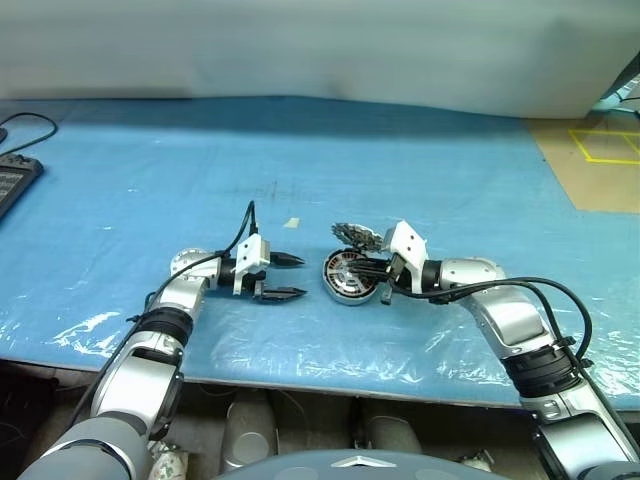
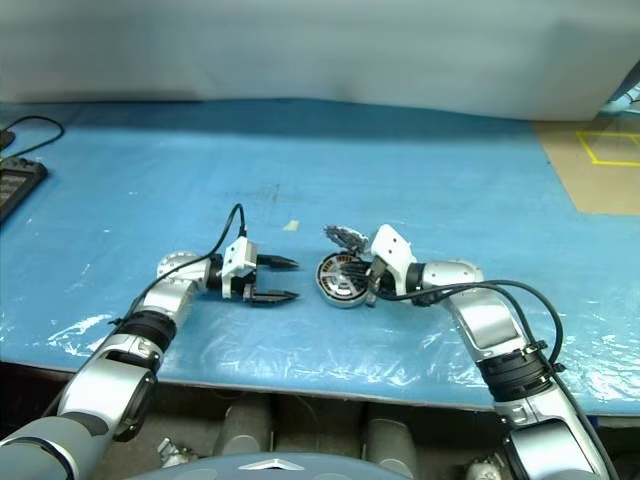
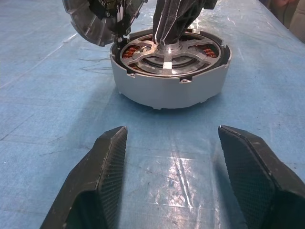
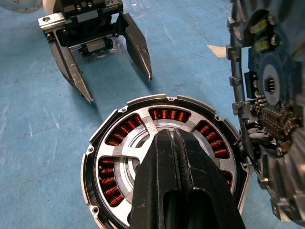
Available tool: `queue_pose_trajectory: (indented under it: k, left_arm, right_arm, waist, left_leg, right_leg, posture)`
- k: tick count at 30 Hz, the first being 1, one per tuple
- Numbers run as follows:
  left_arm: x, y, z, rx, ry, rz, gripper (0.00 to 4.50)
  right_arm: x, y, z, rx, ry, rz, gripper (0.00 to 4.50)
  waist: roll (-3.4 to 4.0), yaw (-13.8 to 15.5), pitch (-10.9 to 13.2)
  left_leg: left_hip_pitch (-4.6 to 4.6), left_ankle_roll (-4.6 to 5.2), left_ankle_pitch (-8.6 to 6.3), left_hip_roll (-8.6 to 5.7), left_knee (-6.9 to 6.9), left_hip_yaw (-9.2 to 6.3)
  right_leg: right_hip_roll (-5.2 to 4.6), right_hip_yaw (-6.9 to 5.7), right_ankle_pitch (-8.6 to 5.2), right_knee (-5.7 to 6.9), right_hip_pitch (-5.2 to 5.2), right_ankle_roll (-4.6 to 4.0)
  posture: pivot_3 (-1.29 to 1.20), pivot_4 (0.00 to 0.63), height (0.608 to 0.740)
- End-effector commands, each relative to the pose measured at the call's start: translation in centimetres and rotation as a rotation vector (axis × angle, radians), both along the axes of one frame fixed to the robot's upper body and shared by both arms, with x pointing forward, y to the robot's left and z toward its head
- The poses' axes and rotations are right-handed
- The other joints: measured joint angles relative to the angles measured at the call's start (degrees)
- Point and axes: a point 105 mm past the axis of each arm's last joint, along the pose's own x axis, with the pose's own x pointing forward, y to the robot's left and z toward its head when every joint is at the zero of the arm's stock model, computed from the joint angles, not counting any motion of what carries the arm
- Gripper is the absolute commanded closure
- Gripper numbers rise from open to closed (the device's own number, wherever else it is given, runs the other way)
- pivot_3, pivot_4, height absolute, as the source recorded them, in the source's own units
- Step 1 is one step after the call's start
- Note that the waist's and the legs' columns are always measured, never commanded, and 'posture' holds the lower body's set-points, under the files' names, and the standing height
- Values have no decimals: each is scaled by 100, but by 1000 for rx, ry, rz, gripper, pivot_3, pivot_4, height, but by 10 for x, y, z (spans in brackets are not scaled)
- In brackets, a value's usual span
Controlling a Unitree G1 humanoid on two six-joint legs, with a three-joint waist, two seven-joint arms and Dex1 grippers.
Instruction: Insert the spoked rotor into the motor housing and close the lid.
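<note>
The motor housing stands on the blue table, with copper windings showing inside its silver rim. Inside it lies the spoked rotor, flat and level, its spokes over the windings. The hinged lid stands tilted open at the housing's far side, its circuit side showing. My right gripper is shut, its tips resting on the rotor's hub with nothing between the fingers. My left gripper is open just to the left of the housing, pointing at it and touching nothing.
A black device with a cable lies at the table's far left edge. A small tan scrap sits behind the left gripper. A brown patch with yellow tape lies at the table's back right corner.
</note>
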Motion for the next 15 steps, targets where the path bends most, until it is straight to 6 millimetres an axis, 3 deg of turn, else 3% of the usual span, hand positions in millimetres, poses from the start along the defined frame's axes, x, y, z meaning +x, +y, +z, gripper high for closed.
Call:
queue_pose_trajectory:
  k: [1, 6, 8, 10, 15]
  left_arm:
    - [4, -1, 9, -14, -42, 4, 1295]
    - [5, -1, 10, -15, -44, 6, 1295]
    - [5, -1, 11, -19, -43, 6, 1295]
    - [6, -2, 12, -19, -41, 4, 1295]
    - [7, -4, 15, -24, -45, 0, 1295]
  right_arm:
    - [-21, -7, -44, -97, 163, 8, 4481]
    - [-16, 1, -22, 28, 104, 11, 4481]
    - [-13, 7, -2, 127, 53, 26, 4481]
    - [-16, 12, 15, 212, 39, 60, 4481]
    - [-28, 13, 35, 293, 67, 122, 4481]
  waist:
    - [0, 5, -6]
    - [-2, 5, -20]
    - [-2, 0, -20]
    - [-2, -5, -20]
    - [-1, -1, -19]
  left_leg:
    - [2, 0, 0, 0, -4, 0]
    - [8, 0, 0, -1, -26, 1]
    - [7, 0, 0, 0, -31, 1]
    - [0, 0, 0, 1, -31, 1]
    - [-18, 0, 0, 0, -28, 1]
  right_leg:
    - [0, -1, 0, -4, 3, 0]
    - [0, -7, 8, -21, 8, 13]
    - [1, -9, 9, -25, 7, 16]
    - [2, -10, 9, -26, -1, 16]
    - [2, -10, 10, -25, -18, 17]
  posture:
    - [0, 150, 740]
    - [0, 150, 740]
    - [0, 150, 740]
    - [0, 150, 740]
    - [0, 150, 740]
